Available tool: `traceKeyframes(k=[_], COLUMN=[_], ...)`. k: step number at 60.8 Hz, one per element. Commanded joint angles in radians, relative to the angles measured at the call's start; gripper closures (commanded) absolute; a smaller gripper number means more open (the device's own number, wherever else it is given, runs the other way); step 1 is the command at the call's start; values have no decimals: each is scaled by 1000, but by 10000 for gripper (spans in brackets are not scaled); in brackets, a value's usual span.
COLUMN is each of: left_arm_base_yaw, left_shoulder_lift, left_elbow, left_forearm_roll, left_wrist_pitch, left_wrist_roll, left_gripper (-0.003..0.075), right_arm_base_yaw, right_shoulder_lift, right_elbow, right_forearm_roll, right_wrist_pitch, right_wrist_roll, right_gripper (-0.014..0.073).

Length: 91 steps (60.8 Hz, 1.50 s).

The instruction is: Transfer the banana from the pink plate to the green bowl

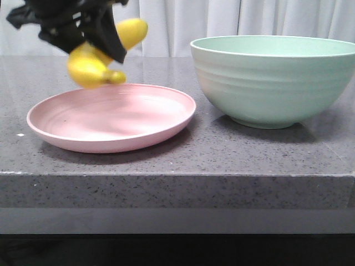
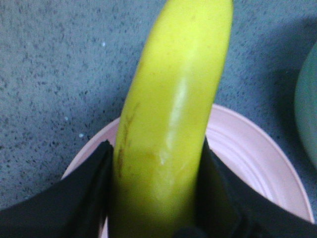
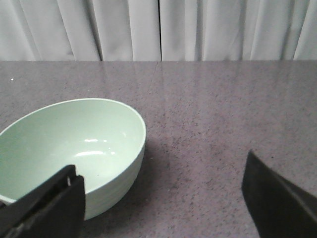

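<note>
The left gripper [image 1: 91, 41] is squeezing the banana [image 1: 94, 61] and holds it up in the air. The banana hangs above the back left part of the pink plate [image 1: 111, 119] and does not touch it. In the left wrist view, the banana [image 2: 173, 124] sits snug between two black fingers [image 2: 89, 198], one on each side, with the pink plate [image 2: 247, 153] under it. The banana is bright yellow with a few small brown marks on its skin.

The pink plate sits on the gray speckled table [image 1: 177, 183]. The green bowl [image 1: 274, 80] stands just to the right of the plate, close to it but not touching. The bowl is much taller than the plate.

The right gripper [image 3: 163, 198] has its fingers spread wide apart and holds nothing. In the right wrist view, the green bowl [image 3: 69, 148] has nothing inside it. White curtains [image 3: 158, 29] hang behind the table.
</note>
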<state>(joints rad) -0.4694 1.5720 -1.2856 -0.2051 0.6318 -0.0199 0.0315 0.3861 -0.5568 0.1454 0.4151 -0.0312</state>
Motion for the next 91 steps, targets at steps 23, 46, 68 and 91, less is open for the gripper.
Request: traceKeyframes(k=[23, 46, 68, 91], left_arm_base_yaw=[-237, -361, -377, -377], left_shoulder_lift=[-256, -259, -259, -259], left_elbow=[-50, -50, -50, -50], left_forearm_roll=[-14, -18, -42, -42], left_wrist_pitch=[-18, -11, -11, -11], left_wrist_roll=[6, 6, 6, 6], left_gripper=[639, 639, 639, 639], right_arm_base_yaw=[95, 284, 287, 287], right_shoulder_lift=[198, 427, 641, 754], right_elbow=[-151, -191, -210, -311], right_forearm_roll=[626, 1388, 1772, 1771], right_wrist_pitch=[7, 4, 137, 252], right_wrist_roll=[-187, -718, -1070, -1069], right_gripper=[-58, -58, -58, 101])
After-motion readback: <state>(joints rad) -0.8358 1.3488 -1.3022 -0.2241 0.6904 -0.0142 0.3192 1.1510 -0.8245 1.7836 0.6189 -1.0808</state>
